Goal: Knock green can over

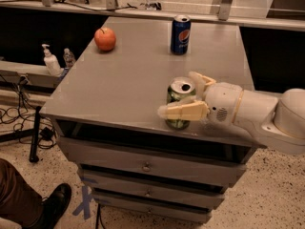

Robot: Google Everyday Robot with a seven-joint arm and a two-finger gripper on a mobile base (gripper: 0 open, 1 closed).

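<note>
The green can (178, 95) stands upright near the front edge of the grey cabinet top (128, 80), its opened silver top showing. My gripper (182, 95) reaches in from the right with its cream fingers open around the can. One finger (183, 112) lies across the can's front and the other finger (200, 80) sits behind it on the right. The lower half of the can is partly hidden by the front finger.
A blue Pepsi can (180, 34) stands at the back of the top. A red apple (105, 38) sits at the back left. Drawers (147, 166) run below the top. Bottles (50, 61) stand on a ledge at left. A person's shoe (55, 202) is at bottom left.
</note>
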